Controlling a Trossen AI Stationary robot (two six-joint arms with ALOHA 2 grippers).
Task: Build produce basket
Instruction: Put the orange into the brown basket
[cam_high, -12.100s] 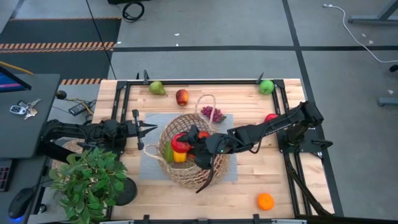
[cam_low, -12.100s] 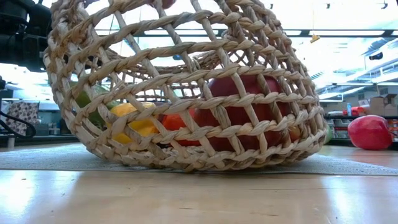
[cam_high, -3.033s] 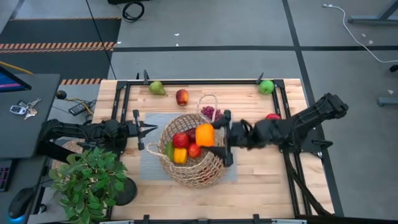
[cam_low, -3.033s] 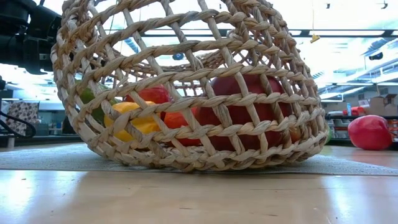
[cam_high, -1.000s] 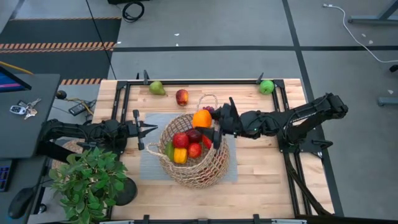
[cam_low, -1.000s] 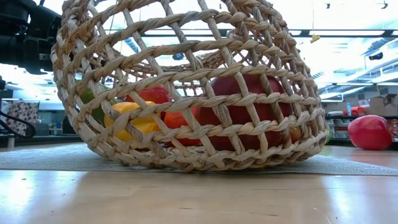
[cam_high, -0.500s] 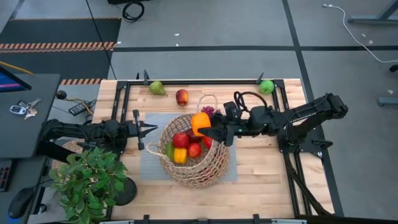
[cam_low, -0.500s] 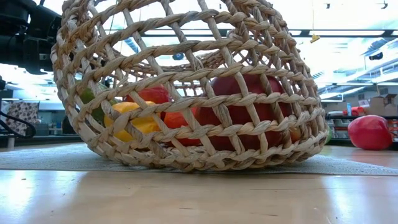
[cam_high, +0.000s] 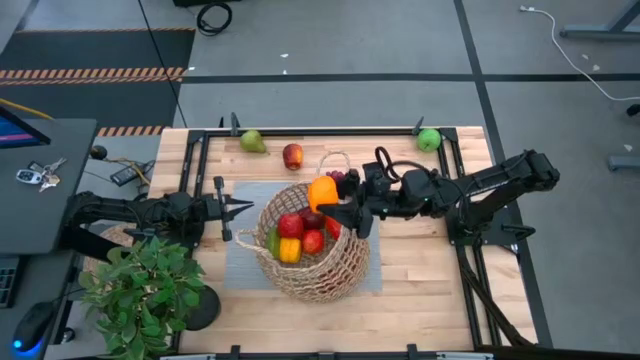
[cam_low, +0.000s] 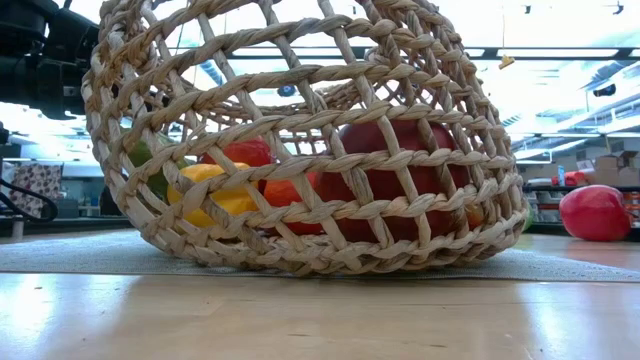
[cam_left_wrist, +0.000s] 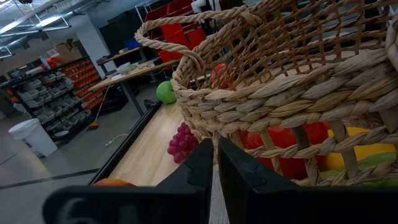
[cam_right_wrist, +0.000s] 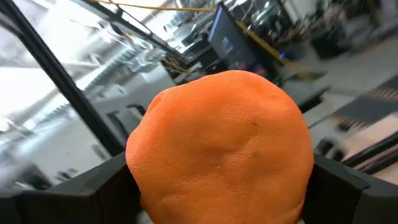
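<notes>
The tan wicker basket (cam_high: 312, 250) stands upright on a grey mat (cam_high: 240, 262), its mouth facing up in the high view. It holds red, yellow and green produce (cam_high: 291, 236), which also shows in the low view (cam_low: 232, 196). My right gripper (cam_high: 333, 203) is shut on an orange (cam_high: 322, 191) above the basket's far right rim. My left gripper (cam_high: 243, 208) is shut, just left of the basket, beside its wall (cam_left_wrist: 292, 106). Purple grapes (cam_high: 340, 178) lie by the far handle. My right gripper pinches the orange's two opposite sides (cam_right_wrist: 140, 180) between its two fingers (cam_right_wrist: 74, 190). It comes roughly level from the table's right side. The orange is lifted clear, above the basket's far right rim.
A green pear (cam_high: 252, 141) and a red apple (cam_high: 292, 156) lie at the far left, and a green apple (cam_high: 429, 139) at the far right corner. A red piece (cam_low: 595, 212) lies right of the basket. A potted plant (cam_high: 145, 290) stands at the near left corner.
My right gripper has brought the orange from the table to above the basket's far right rim and has turned about its wrist. The orange is now held clear. The basket and my left arm have kept still.
</notes>
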